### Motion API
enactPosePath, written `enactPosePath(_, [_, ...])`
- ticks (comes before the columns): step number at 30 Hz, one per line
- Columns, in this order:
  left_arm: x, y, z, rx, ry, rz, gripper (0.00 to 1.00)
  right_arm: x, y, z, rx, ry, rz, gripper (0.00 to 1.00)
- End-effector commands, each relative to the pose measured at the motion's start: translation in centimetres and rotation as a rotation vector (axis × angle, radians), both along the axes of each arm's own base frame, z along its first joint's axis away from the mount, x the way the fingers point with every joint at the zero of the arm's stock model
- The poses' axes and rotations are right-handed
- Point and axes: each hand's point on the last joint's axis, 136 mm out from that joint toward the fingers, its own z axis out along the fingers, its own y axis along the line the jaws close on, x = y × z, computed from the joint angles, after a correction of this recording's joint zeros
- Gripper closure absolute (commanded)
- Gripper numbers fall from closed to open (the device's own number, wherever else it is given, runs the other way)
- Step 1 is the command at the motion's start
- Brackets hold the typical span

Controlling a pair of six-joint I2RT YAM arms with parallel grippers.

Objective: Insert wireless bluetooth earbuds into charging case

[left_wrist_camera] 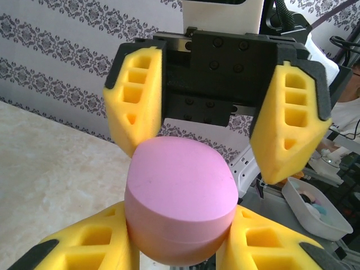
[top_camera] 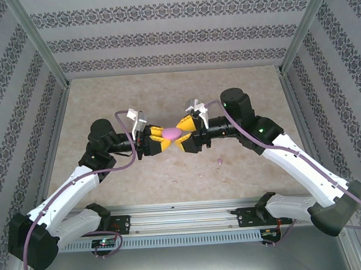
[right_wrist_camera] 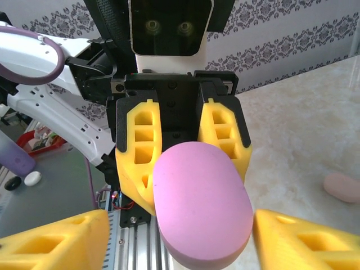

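Earbud (top_camera: pixel 220 162): one tiny pale purple-pink bud lies alone on the beige surface (top_camera: pixel 106 102), right of centre in the top view. It sits below and to the right of the two grippers and is touching nothing.

At the middle of that view the two arms meet tip to tip, with a closed oval pink-purple case (top_camera: pixel 171 133) between them. The left gripper (top_camera: pixel 163 138) is clamped on the case. In the left wrist view its yellow fingers (left_wrist_camera: pixel 84 244) press the case (left_wrist_camera: pixel 180 197) from both lower corners of the frame. In the right wrist view the same gripper (right_wrist_camera: pixel 191 169) stands behind the case (right_wrist_camera: pixel 202 208) at frame centre, a finger against each side.

The right gripper (top_camera: pixel 180 134) has its jaws apart. In its own view its fingers (right_wrist_camera: pixel 56 242) sit in the lower corners with a gap to the case on the left side only. In the left wrist view it (left_wrist_camera: pixel 202 166) hangs spread in the upper half of the frame, above the case.

A pale pink rounded thing (right_wrist_camera: pixel 340 187) rests on the surface at the right edge of the right wrist view. Whether it is another earbud or a case cannot be told.
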Motion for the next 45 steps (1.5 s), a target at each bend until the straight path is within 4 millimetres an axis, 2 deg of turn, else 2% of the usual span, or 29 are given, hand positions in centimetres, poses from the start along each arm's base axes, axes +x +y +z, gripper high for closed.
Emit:
enactPosePath(1, [-0.6,0.1,1.9,-0.037,-0.053,-0.028,0.78,0.3,0.5,0.2,0.008,-0.047,0.011,0.4])
enactPosePath(6, [-0.6,-0.1,2.1,-0.044,-0.051,-0.039,0.78,0.8,0.5,0.3,0.01,-0.059,-0.005,0.52])
enactPosePath(11, [-0.6,-0.2,2.2,-0.047,-0.048,-0.05,0.78,0.9,0.6,0.8,0.026,-0.072,-0.007,0.52])
enactPosePath(13, [-0.6,-0.2,2.2,-0.047,-0.047,-0.056,0.78,1.2,0.6,1.0,0.033,-0.052,-0.015,0.55])
enactPosePath(19, [-0.9,-0.1,2.4,-0.061,-0.07,-0.065,0.78,3.3,0.2,1.4,0.048,0.082,-0.096,0.6])
enactPosePath(30, [-1.1,-0.1,2.5,-0.062,-0.082,-0.073,0.78,5.9,-1.0,2.2,0.092,0.118,-0.225,0.51])
enactPosePath(36, [-0.9,-0.1,2.1,-0.058,-0.084,-0.061,0.79,7.1,-1.5,1.5,0.079,0.166,-0.294,0.48])
enactPosePath(39, [-0.7,-0.1,2.0,-0.058,-0.088,-0.048,0.79,7.3,-1.5,1.2,0.083,0.209,-0.305,0.45])
enactPosePath(45, [-0.3,0.0,1.8,-0.049,-0.096,-0.021,0.79,6.7,-1.1,2.1,0.129,0.265,-0.278,0.43])
